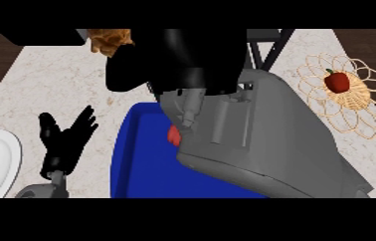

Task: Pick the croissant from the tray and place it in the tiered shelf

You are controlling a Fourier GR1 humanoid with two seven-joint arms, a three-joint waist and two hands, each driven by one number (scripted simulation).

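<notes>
- My right forearm (272, 135) fills most of the view, a grey bulk running from lower right up toward the top centre and hiding much of the counter (66, 80).
- Right hand (158, 60) is at top centre, black, curled round the croissant (110, 40). Only a golden-brown end pokes out at the hand's upper left, up off the tray and near the view's top edge.
- Blue tray (143, 160) sits at lower centre, its right part hidden by my arm. One small red item (174, 134) lies in it, right at the forearm's edge; I cannot tell what it is.
- Wire basket (345, 93) at far right holds a red apple (337, 80).
- Dark shelf frame (268, 48) shows at the top, right of the hand, mostly hidden.
- Left hand (67, 138) rests at lower left, fingers up and spread wide, holding nothing.
- White plate (7, 160) edge at far left, just beside the left hand.
</notes>
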